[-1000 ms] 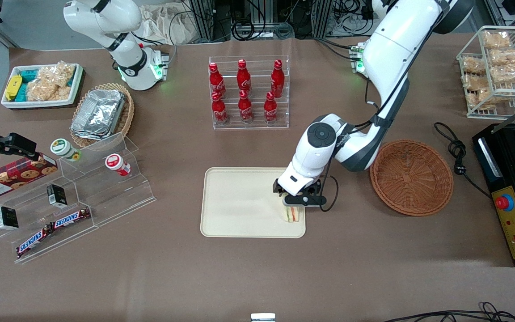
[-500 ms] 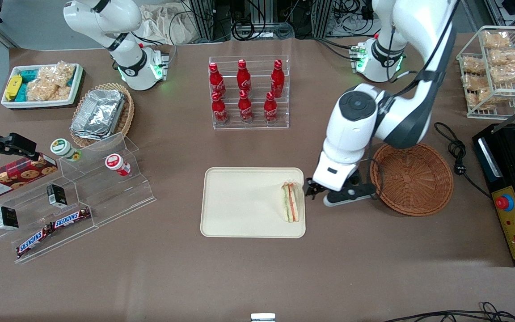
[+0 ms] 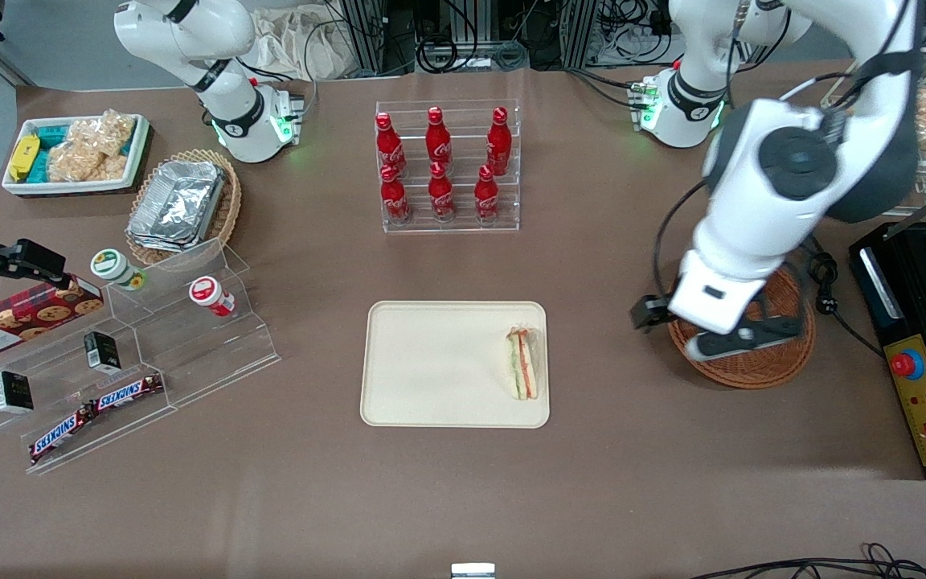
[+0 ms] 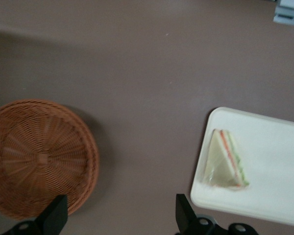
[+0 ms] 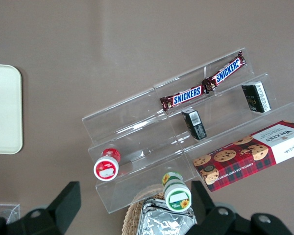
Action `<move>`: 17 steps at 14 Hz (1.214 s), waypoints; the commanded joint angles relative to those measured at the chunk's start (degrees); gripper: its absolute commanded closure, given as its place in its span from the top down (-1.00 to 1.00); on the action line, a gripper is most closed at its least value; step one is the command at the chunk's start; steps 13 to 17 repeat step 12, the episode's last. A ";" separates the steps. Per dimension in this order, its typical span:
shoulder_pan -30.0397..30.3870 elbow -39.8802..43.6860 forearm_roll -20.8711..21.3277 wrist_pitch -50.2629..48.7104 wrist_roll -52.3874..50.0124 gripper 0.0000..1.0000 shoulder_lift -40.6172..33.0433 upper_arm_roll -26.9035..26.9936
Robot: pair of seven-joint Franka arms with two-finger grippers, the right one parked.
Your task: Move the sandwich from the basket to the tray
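One sandwich [image 3: 523,364] lies on the tray [image 3: 431,366], flat on its side near the tray edge that faces the basket [image 3: 760,366], with the striped filling edge showing orange, red and green; in the wrist view the same sandwich [image 4: 224,160] sits at the end of the tray [image 4: 269,171] and the basket [image 4: 36,156] holds nothing. The gripper [image 3: 676,322] hangs high over the basket's rim, on the tray-facing side, well apart from the sandwich, and its two black fingers [image 4: 56,215] stand wide apart with nothing between them. Farther from the front camera than the tray, a clear rack [image 3: 447,165] carries six red bottles [image 3: 440,193], three in each of two rows. Toward the parked arm's end of the table, a stepped clear stand [image 3: 149,354] bears two Snickers bars [image 3: 93,410], two small dark boxes [image 3: 101,351], two small jars [image 3: 210,295], one with a red lid and one with a green, and one cookie box [image 3: 21,318]. Near it is one tan basket [image 3: 226,209] with foil containers [image 3: 178,205], and a white bin [image 3: 77,153] of bagged snacks. Toward the working arm's end stand one wire rack [image 3: 889,129] of bagged snacks and one black machine [image 3: 925,354] with a red button.
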 commanded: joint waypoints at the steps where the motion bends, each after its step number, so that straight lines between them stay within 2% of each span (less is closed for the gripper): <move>1: -0.03 1.56 -3.79 -9.34 10.80 0.98 -4.03 5.13; 2: 0.14 1.39 -3.89 -12.42 13.97 0.98 -5.61 6.89; 3: 5.63 1.12 -3.97 -15.06 16.00 0.98 -7.02 6.13; 6: 14.09 0.51 -3.89 -21.58 19.10 0.98 -10.89 0.78; 10: 24.91 0.59 -3.36 -22.29 17.17 0.98 -11.70 -9.06; 12: 26.77 1.90 -2.84 -22.29 17.17 0.98 -11.34 -11.80; 17: 26.77 1.90 -2.84 -22.29 17.17 0.98 -11.34 -11.80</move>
